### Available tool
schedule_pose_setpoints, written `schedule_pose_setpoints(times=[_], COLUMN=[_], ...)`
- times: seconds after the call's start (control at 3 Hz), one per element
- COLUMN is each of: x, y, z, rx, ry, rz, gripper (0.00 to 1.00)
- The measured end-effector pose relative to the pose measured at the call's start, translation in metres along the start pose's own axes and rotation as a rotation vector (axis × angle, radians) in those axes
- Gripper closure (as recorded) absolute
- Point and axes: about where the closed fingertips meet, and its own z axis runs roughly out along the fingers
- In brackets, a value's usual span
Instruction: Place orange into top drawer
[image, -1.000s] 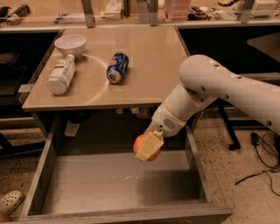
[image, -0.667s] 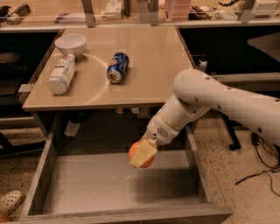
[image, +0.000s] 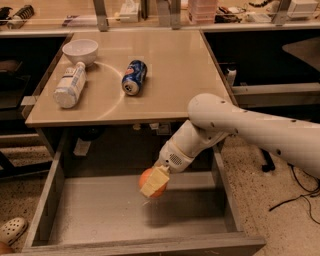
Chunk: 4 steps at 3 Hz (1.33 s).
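The white arm (image: 250, 130) reaches down from the right, its gripper (image: 152, 185) clamped on the orange (image: 145, 177), which hangs over the middle of the grey bottom of the open top drawer (image: 100, 212), while a blue soda can (image: 134, 77), a white bottle (image: 70, 85) and a white bowl (image: 80, 50) rest on the table (image: 175, 65) above.

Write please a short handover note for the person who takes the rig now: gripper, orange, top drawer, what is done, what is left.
Gripper: shut on the orange, low over the open top drawer, near its middle.
Orange: held, seemingly just above the drawer bottom, not yet released.
Done: drawer pulled open, orange grasped and brought over it.
Left: probably lower a little, open the gripper, lift the arm clear.
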Motion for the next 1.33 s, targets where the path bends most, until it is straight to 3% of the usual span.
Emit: schedule_pose_setpoints(times=[0.33,0.67,1.0,1.33], x=[0.004,0.012,0.017,0.028], y=[0.002,-0.002,-0.015,-0.024], z=[0.015,0.028,0.022,0.023], rx=[-0.018,0.020,0.103,0.143], ry=[-0.006,-0.022,-0.052,-0.070], rz=[0.019,0.075,0.126,0.180], gripper=[1.00,1.00,1.00,1.00])
